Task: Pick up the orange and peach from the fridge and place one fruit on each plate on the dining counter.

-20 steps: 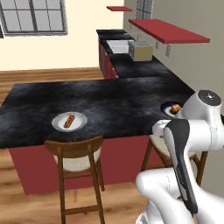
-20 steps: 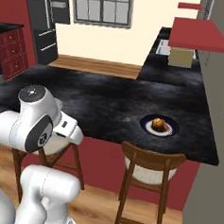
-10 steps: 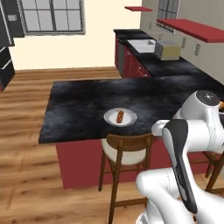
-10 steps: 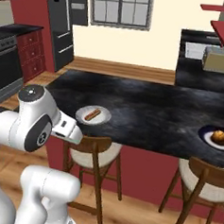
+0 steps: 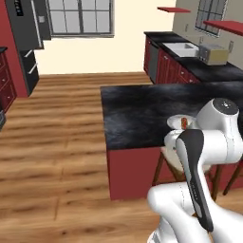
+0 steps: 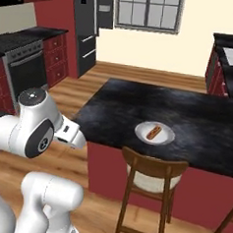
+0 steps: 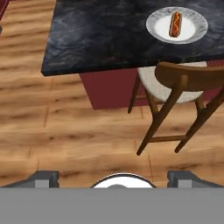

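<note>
The dining counter [image 5: 137,114] [image 6: 202,119] [image 7: 96,35] has a glossy black top on a dark red base. Near its front edge lies a pale-rimmed plate [image 6: 139,132] [image 7: 154,26] [image 5: 173,122] holding a hot dog. In the hand view my gripper [image 7: 114,177] is open above the wooden floor, short of the counter, with nothing between its fingertips [image 7: 43,177]. The tall dark grey fridge [image 5: 26,38] [image 6: 87,28] stands far across the room with a door standing open. The orange and the peach are out of view.
A wooden stool [image 6: 151,175] [image 7: 183,83] stands at the counter under the plate. A stove [image 6: 23,67] and red cabinets [image 6: 56,57] line the left wall. A sink counter with a beige box [image 5: 213,54] runs along the back right. Open wooden floor [image 5: 52,142] stretches toward the fridge.
The whole scene has slid right as the base moved left along the counter. The plate with the orange has left the frame, and the fridge has come closer into view.
</note>
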Tool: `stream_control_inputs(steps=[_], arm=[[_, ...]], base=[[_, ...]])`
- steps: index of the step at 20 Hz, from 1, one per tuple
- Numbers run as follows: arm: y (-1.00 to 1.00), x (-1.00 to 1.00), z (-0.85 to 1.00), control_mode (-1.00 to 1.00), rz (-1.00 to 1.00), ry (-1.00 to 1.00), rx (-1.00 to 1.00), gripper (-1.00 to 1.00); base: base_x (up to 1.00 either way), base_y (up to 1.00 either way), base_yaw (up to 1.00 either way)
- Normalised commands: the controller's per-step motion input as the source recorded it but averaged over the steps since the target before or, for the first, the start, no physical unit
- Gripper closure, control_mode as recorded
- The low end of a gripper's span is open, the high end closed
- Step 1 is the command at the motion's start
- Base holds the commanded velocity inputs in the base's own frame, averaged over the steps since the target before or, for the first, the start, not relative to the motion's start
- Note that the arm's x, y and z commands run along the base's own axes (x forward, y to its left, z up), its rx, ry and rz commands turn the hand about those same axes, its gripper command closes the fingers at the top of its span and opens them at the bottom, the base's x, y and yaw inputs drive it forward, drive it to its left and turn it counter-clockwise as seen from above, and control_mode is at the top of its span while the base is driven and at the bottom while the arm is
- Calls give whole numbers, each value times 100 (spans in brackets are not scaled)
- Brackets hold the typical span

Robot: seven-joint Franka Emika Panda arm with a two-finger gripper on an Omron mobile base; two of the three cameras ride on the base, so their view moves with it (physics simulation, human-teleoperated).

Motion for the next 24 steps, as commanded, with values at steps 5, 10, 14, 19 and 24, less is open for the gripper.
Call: stream_control_inputs(steps=[5,10,14,19,24], arm=[[0,0,0,100,0,0,0,-100],[0,0,0,100,0,0,0,-100],[0,0,0,100,0,0,0,-100],[0,0,0,100,0,0,0,-100],[0,0,0,100,0,0,0,-100]], base=[[47,100,-5],[60,100,-11],[81,100,-10],[100,93,-7],[100,64,-1]])
